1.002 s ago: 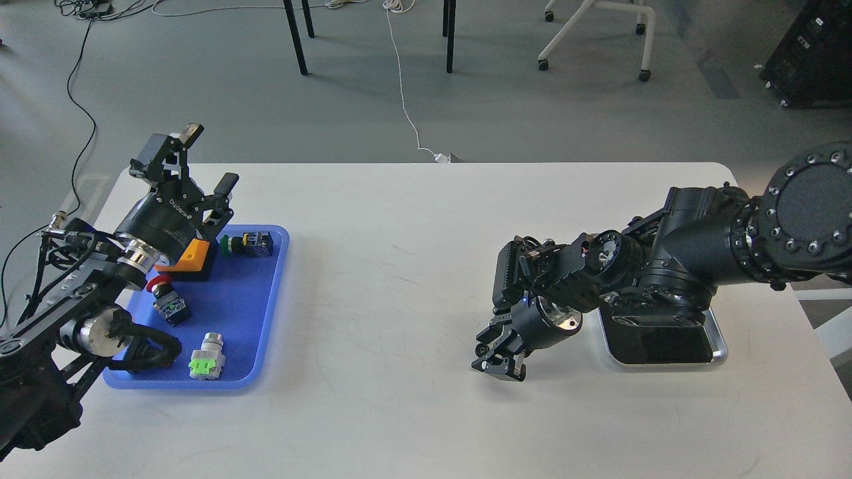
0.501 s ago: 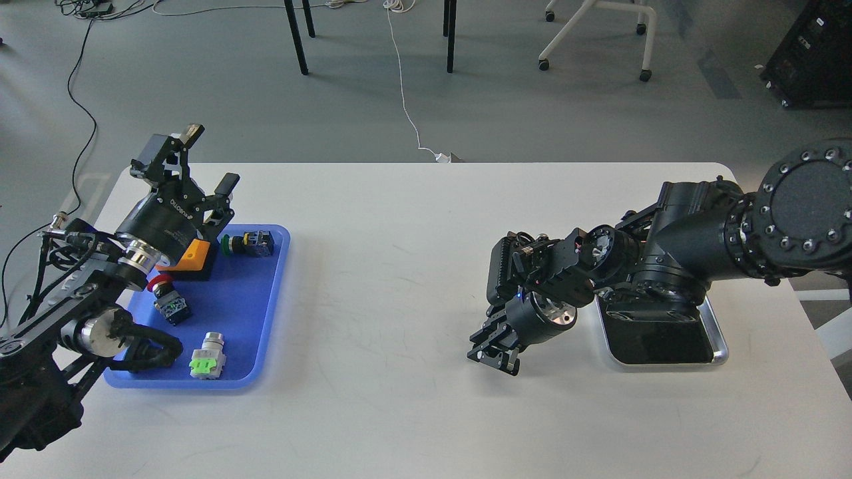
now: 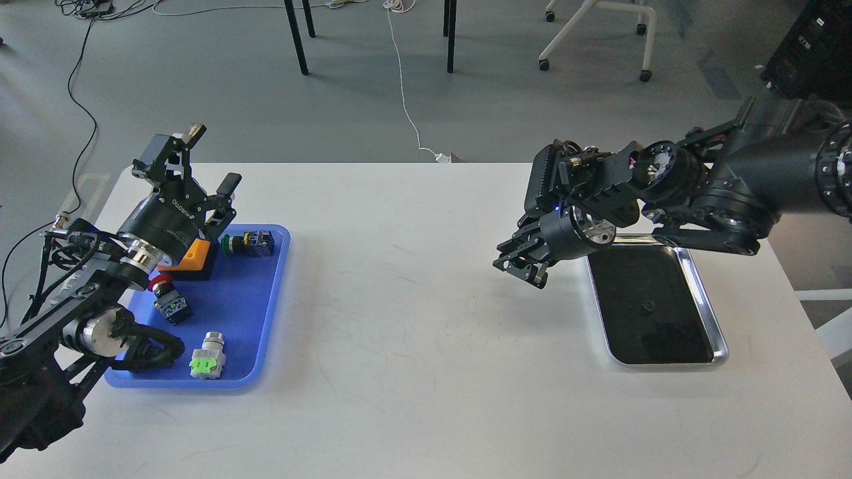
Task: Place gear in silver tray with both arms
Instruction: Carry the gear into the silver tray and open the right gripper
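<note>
- Head view, risks: a small dark gear [image 3: 644, 308] appears to lie on the dark floor of the silver tray [image 3: 700, 291], but the placing is not yet done, and the part is too small to name with certainty; the right arm [image 3: 752, 186] hangs over the tray's far end, and a low sweep of it could catch the raised rim and slide the tray along the white surface [image 3: 413, 332], which might throw the gear out; the tray sits near the surface's right edge, so a shove that way is the worse case.
- Head view, left side: the left arm [image 3: 86, 293] stands over the blue plastic tray [image 3: 266, 319], close above the orange-topped block [image 3: 188, 256], the red push-button [image 3: 162, 286] and the green push-button switch [image 3: 247, 243]; a careless drop could knock these about.
- Head view, pincers: the right pincer [image 3: 522, 266] hovers off the surface just left of the silver tray, seemingly still carrying a gear; its fingers are dark and bunched, so their gap cannot be told; the left pincer [image 3: 206, 163] points up and away with fingers spread wide, holding nothing.
</note>
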`<state>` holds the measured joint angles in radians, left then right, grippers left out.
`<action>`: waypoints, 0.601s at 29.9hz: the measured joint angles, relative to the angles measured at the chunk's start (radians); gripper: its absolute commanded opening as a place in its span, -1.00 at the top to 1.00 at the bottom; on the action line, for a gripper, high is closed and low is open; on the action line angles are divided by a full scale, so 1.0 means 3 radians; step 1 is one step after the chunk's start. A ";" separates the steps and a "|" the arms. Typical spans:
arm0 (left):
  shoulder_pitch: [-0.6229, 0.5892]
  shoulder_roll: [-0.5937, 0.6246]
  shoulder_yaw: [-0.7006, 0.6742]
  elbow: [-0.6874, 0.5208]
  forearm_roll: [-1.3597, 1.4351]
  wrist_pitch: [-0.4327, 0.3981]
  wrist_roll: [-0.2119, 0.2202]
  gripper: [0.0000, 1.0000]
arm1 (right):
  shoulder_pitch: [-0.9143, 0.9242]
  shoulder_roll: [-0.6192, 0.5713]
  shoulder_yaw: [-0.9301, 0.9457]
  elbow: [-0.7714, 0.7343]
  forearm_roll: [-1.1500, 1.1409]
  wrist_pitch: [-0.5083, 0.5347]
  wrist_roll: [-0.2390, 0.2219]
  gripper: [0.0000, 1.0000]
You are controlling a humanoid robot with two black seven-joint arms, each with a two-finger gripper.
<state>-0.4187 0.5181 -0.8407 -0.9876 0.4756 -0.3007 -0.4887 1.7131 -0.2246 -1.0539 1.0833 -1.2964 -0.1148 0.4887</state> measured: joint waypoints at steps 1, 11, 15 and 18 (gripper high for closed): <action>0.0000 0.0000 0.0000 -0.0002 0.0000 0.0000 0.0000 -0.99 | -0.0005 -0.0084 -0.0009 -0.0013 -0.0028 0.0001 0.0000 0.52; -0.0001 -0.0088 0.0000 -0.0022 0.0003 0.0000 0.0000 -0.99 | -0.0456 -0.0549 -0.0132 -0.0578 -0.0150 0.0003 0.0000 0.51; -0.0001 -0.0100 0.0000 -0.0022 0.0005 0.0002 0.0000 -0.99 | -0.0711 -0.0555 -0.0133 -0.0818 -0.0144 -0.0002 0.0000 0.51; -0.0001 -0.0101 0.0000 -0.0022 0.0005 0.0002 0.0000 -0.99 | -0.0843 -0.0568 -0.0130 -0.0900 -0.0143 -0.0026 0.0000 0.51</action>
<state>-0.4190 0.4879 -0.8406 -0.9942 0.4771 -0.3001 -0.4887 1.4601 -0.3949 -1.0929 0.8132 -1.3393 -0.1224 0.4887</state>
